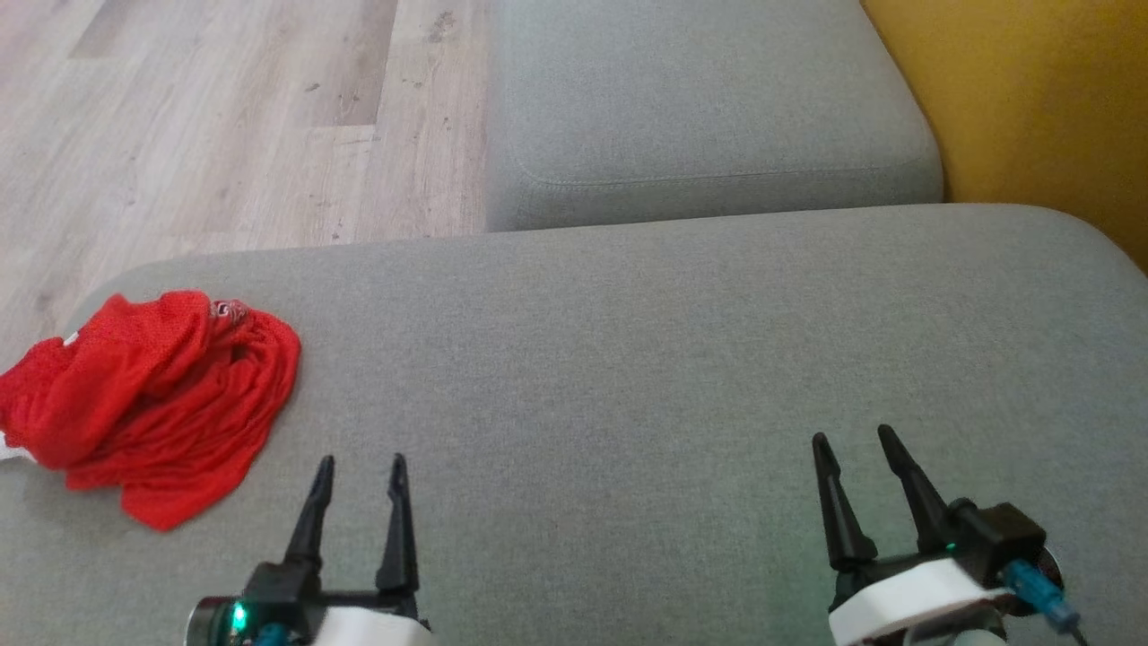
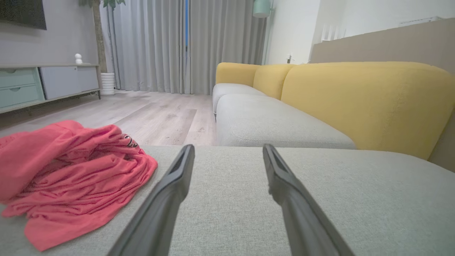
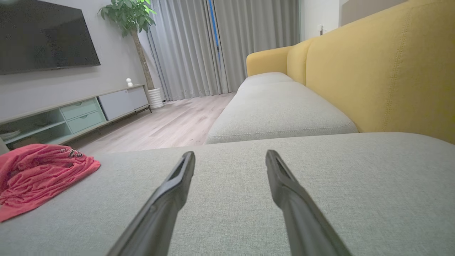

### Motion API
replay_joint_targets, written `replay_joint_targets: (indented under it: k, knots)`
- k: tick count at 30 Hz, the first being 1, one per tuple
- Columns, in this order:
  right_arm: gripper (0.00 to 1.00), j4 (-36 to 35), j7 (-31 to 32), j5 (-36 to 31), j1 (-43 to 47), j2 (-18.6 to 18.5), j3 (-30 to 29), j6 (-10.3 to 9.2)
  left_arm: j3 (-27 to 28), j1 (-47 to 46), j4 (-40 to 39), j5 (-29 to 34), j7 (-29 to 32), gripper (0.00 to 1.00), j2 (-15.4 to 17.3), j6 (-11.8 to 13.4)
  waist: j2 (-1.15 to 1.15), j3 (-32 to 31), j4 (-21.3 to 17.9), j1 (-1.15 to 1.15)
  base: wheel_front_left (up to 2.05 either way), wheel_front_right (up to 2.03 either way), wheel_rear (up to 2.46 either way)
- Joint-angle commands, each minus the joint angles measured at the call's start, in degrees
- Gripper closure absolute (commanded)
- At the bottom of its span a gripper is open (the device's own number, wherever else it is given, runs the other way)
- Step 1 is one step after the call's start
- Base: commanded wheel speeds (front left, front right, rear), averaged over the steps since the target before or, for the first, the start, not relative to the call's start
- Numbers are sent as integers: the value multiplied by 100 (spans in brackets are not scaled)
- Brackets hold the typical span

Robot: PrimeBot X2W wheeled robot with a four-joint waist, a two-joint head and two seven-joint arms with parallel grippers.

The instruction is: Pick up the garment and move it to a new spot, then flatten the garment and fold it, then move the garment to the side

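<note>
The very first step is in hand: the pick-up has not begun, and the red garment [image 1: 148, 404] lies in a crumpled heap at the left end of the grey seat cushion [image 1: 646, 350], its outer edge at the cushion's left border next to the wooden floor [image 1: 224, 117]. The left gripper [image 1: 360, 459] hovers just above the cushion with its two dark fingers spread apart and nothing between them; the garment is near it, off to its left and a little ahead, not touching. The right gripper [image 1: 853, 436] is likewise spread and empty, well apart from the cloth over the bare right half of the cushion. By my reading the next move belongs to the left arm: swing left and forward over the heap, come down onto a raised fold near its middle and close on enough fabric to lift it clear. The broad bare stretch of cushion between the two grippers looks the likely new spot, where the right arm could join in to spread the cloth flat
</note>
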Motion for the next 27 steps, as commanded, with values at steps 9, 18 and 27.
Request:
replay_joint_targets:
  k: [9,18,27]
  knots:
    - [0,-114,-264,-767,-83,-50,265,-4,49,-136,-122,815,-228,0,11,13,0,-93,28,0,0,0,0]
    - [0,-87,-270,-767,-70,-50,254,-4,107,-123,-49,874,-235,0,-1,4,0,-86,0,0,0,0,0]
    - [0,-81,-270,-750,-45,-50,260,-4,111,-126,10,914,-235,0,-11,-3,0,-90,13,0,0,0,0]
